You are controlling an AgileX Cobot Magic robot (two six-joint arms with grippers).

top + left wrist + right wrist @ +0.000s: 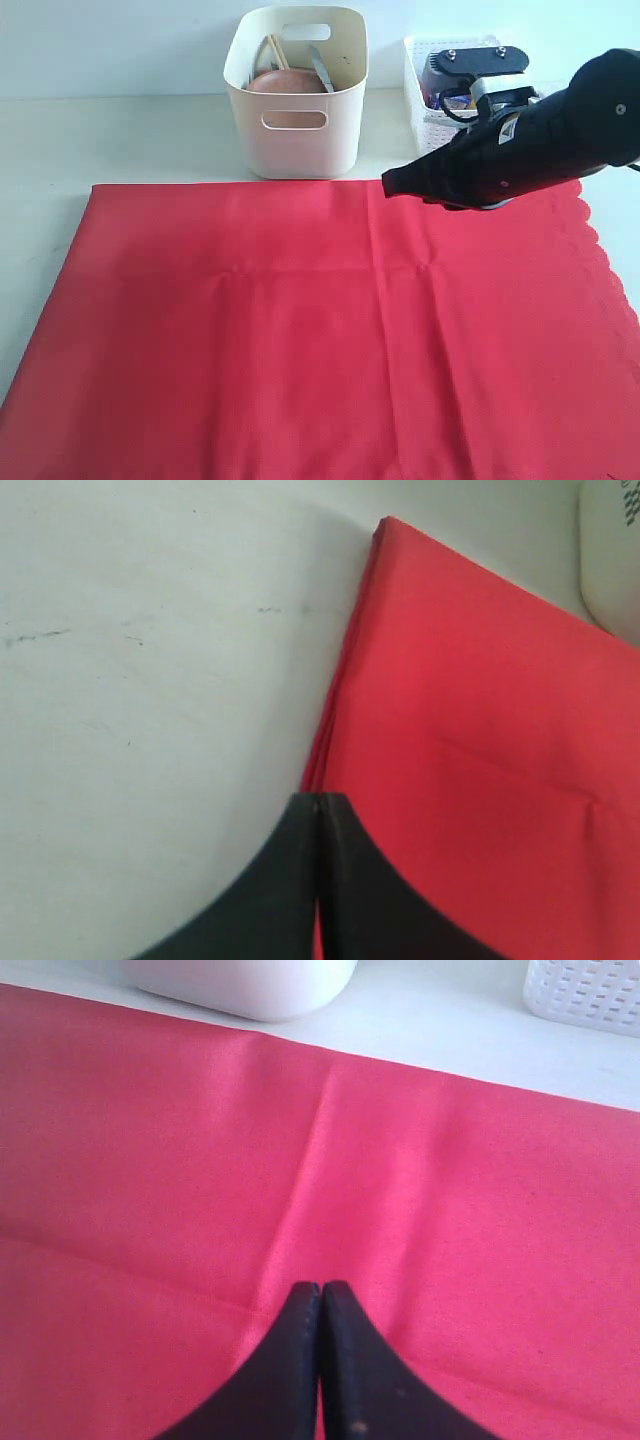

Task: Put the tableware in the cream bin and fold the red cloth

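Observation:
The red cloth (300, 330) lies flat over most of the table, its scalloped edge on the right. Behind it stands the cream bin (300, 145), holding the brown plate (285, 82), chopsticks (275, 50) and a knife (322, 72); the other tableware is hidden. My right gripper (388, 186) is shut and empty, hovering over the cloth's (200, 1160) back edge just right of the bin (240, 980). My left gripper (318, 798) is out of the exterior view; it is shut, above the layered left edge of the cloth (480, 710), nothing visibly held.
A white lattice basket (425, 110) stands right of the bin, partly hidden by my right arm; it also shows in the right wrist view as the basket (585, 995). Bare white table (120, 130) runs behind and left of the cloth.

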